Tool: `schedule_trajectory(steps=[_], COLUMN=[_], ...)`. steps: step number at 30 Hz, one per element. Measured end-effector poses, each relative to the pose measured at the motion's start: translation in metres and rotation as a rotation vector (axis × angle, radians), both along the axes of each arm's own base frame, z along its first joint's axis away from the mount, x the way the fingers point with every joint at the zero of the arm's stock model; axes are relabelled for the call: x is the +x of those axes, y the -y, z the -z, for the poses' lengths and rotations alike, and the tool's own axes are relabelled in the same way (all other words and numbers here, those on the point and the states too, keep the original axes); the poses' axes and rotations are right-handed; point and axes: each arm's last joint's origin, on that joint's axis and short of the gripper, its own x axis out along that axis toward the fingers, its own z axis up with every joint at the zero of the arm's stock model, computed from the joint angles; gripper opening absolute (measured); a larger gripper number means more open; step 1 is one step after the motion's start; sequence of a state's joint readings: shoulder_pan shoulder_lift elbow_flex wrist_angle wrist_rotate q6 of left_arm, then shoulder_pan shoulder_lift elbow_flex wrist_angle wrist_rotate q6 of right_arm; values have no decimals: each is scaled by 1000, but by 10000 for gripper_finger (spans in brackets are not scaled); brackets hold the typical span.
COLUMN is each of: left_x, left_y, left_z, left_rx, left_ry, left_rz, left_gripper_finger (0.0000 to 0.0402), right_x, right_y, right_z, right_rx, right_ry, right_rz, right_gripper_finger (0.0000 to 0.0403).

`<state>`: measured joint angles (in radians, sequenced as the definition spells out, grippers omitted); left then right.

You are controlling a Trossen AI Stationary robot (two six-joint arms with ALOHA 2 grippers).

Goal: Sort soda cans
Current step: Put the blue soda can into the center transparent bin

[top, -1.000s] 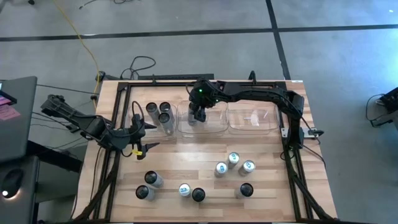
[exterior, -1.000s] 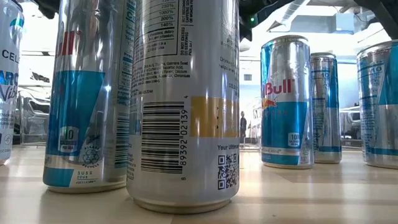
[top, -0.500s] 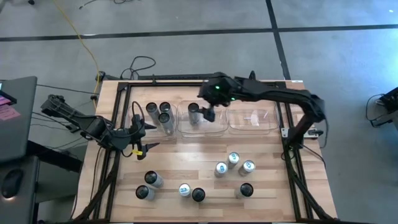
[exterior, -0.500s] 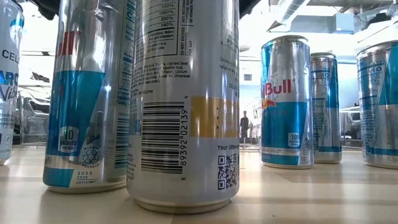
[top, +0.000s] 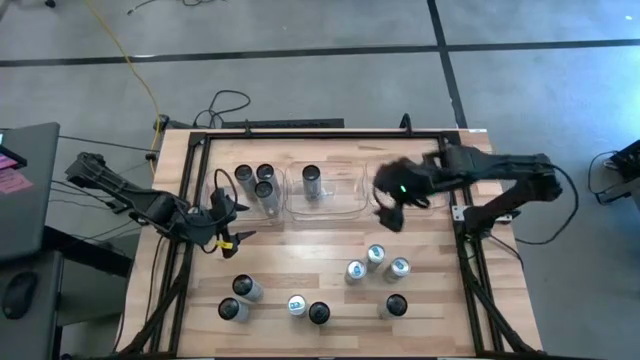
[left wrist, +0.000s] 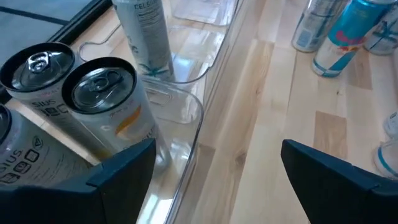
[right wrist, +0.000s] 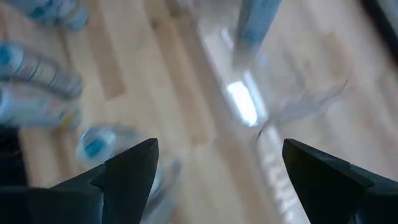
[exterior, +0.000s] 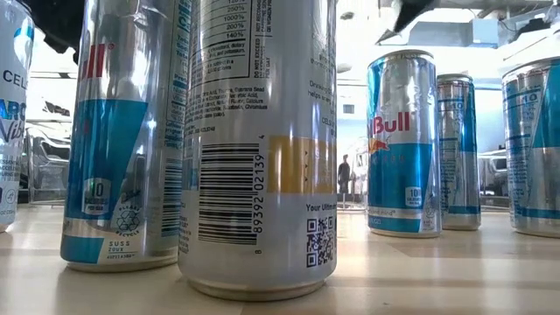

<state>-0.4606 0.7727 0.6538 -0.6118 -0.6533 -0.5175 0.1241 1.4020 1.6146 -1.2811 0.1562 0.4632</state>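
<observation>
The right hand (top: 391, 215) hovers over the table (top: 300, 260) at the near edge of the right bin (top: 425, 195), fingers spread wide and holding nothing. The left hand (top: 228, 228) waits beside the left bin (top: 250, 205), also wide open and empty. Three cans (top: 255, 180) stand in the left bin and one can (top: 311, 180) stands in the middle bin (top: 345, 195). Eight more cans (top: 375, 262) stand loose on the near part of the table.

A grey concrete floor (top: 300, 30) crossed by dark lines surrounds the wooden table (top: 300, 262); a yellow cable (top: 130, 60) trails across it.
</observation>
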Motion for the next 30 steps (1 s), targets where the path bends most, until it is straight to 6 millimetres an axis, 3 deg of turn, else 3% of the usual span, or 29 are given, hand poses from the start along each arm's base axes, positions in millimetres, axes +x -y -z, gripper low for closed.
schedule_trajectory(steps=[3, 6, 10, 14, 18, 22, 30], left_x=[1, 3, 6, 6, 8, 10, 13], left_y=[0, 2, 3, 3, 4, 3, -4], left_z=[0, -3, -7, -8, -10, -13, -15], left_rx=[-3, 12, 43, 58, 91, 143, 225], left_ry=[9, 40, 73, 78, 87, 96, 84], left_rz=[1, 23, 55, 67, 90, 116, 115], left_gripper_finger=[343, 343, 343, 343, 343, 343, 343], right_x=[-10, -13, -6, -6, -4, -5, -17], right_y=[-30, -67, -113, -142, -161, -172, -167], right_z=[2, 8, 31, 60, 85, 92, 74], right_rx=[51, 63, 84, 42, 31, 56, 228], right_ry=[-38, -24, 6, -43, -99, -108, -61], right_rz=[-14, -135, -266, -246, -163, -110, 73], right_gripper_finger=[363, 363, 363, 360, 347, 338, 342])
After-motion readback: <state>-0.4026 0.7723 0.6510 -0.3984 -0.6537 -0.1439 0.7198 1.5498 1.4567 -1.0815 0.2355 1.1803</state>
